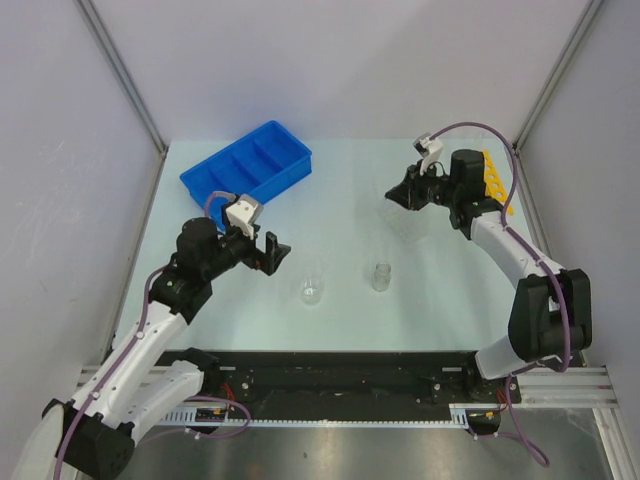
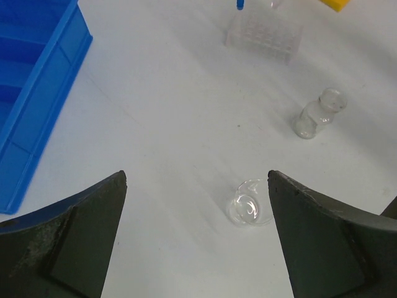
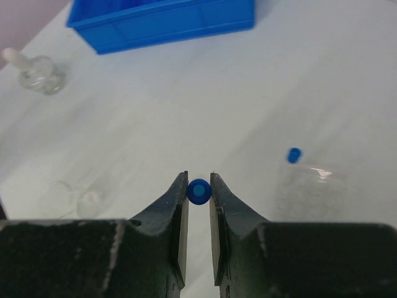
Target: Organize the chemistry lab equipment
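Note:
My right gripper point(image 3: 198, 177) is shut on a thin blue-capped tube point(image 3: 198, 191), seen end-on between the fingers; in the top view this gripper point(image 1: 395, 194) hovers at the back right of the table. A second blue cap point(image 3: 294, 155) stands by the clear plate point(image 3: 310, 186), which also shows in the left wrist view point(image 2: 263, 34). My left gripper point(image 2: 197, 180) is open and empty, left of the small glass beaker point(image 2: 249, 206), which shows in the top view too point(image 1: 312, 291). The vial point(image 1: 381, 276) stands to its right. The long clear tubes are not visible.
The blue divided tray point(image 1: 247, 166) stands at the back left. The yellow holed rack point(image 1: 495, 180) lies at the back right, behind the right arm. The enclosure walls close in the table's sides and back.

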You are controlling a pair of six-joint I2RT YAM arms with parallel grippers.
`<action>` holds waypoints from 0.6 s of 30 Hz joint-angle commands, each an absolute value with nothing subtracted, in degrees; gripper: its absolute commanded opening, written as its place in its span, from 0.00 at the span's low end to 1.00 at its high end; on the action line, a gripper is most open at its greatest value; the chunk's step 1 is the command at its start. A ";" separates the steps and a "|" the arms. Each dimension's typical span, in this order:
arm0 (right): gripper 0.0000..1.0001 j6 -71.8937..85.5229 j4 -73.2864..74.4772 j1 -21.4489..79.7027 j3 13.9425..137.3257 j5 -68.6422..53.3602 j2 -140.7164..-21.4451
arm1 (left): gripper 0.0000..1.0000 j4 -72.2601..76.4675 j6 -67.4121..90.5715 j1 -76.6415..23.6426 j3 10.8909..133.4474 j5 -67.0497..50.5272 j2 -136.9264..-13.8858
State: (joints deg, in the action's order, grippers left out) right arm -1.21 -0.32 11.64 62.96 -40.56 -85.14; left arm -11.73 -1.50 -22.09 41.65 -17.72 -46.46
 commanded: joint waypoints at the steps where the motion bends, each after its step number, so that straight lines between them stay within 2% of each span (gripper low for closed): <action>1: 0.17 -4.31 -0.26 8.00 67.58 -33.58 -89.81 | 1.00 -12.04 -4.22 -21.80 41.92 -15.56 -46.93; 18: 0.18 -7.30 8.61 4.66 83.49 -30.06 -109.51 | 1.00 -12.39 -4.57 -21.80 41.57 -15.91 -47.63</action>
State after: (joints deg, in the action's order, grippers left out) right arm -6.20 6.66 4.84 78.81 -30.22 -106.91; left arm -12.86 -2.07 -22.09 41.63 -16.03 -47.53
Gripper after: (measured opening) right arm 0.205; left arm 0.996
